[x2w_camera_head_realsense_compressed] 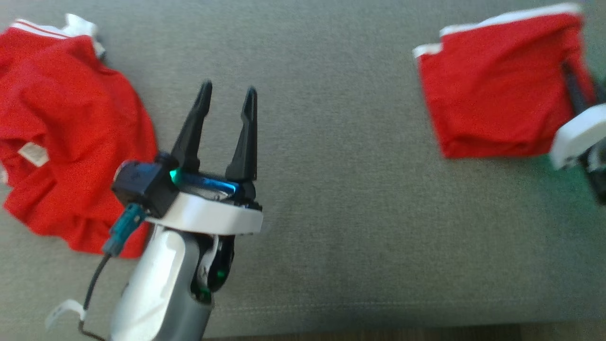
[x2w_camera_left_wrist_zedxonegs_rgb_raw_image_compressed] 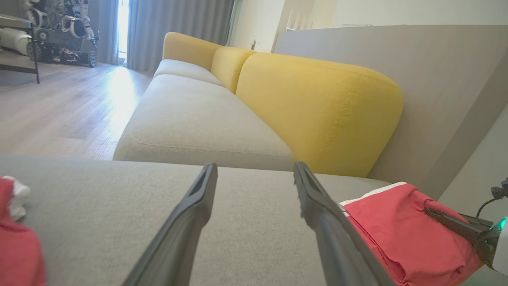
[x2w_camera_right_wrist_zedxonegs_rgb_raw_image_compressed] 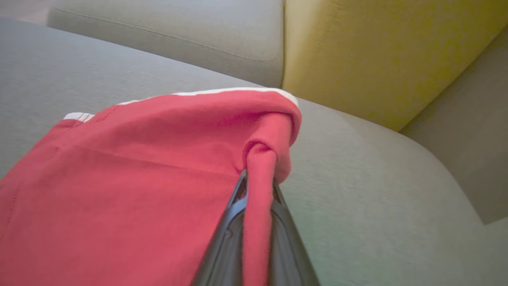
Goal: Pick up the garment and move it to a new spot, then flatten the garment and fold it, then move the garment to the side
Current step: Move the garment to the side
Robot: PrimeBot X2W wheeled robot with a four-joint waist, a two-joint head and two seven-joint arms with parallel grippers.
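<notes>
Head view: the left gripper [x2w_camera_head_realsense_compressed: 229, 90] hangs over the bare middle of the grey sofa seat [x2w_camera_head_realsense_compressed: 341, 189] with its fingers apart and nothing between them. A crumpled garment [x2w_camera_head_realsense_compressed: 66, 142], red with white trim, lies at the left edge of the seat, just beside that arm. The folded garment [x2w_camera_head_realsense_compressed: 497, 90], also red with white trim, sits at the far right as a compact, roughly square packet. The right gripper [x2w_camera_head_realsense_compressed: 570, 83] reaches onto its right edge. This part of the picture is blurred, so I cannot read the grip from here. Left wrist view: the left gripper [x2w_camera_left_wrist_zedxonegs_rgb_raw_image_compressed: 256, 171] points across open seat toward a yellow backrest [x2w_camera_left_wrist_zedxonegs_rgb_raw_image_compressed: 317, 107]. The folded garment [x2w_camera_left_wrist_zedxonegs_rgb_raw_image_compressed: 397, 230] is at the lower right with a dark finger of the right gripper [x2w_camera_left_wrist_zedxonegs_rgb_raw_image_compressed: 440, 216] laid on it. Right wrist view: the right gripper [x2w_camera_right_wrist_zedxonegs_rgb_raw_image_compressed: 258, 178] is clamped on a bunched pinch of cloth at the edge of the folded garment [x2w_camera_right_wrist_zedxonegs_rgb_raw_image_compressed: 119, 178]. The rest of the cloth trails to the left over the seat. Status, as I judge it: flattening and folding of this piece look done. The move to the side is the step in hand. What remains is to set the packet down flat and release it without disturbing the fold.
</notes>
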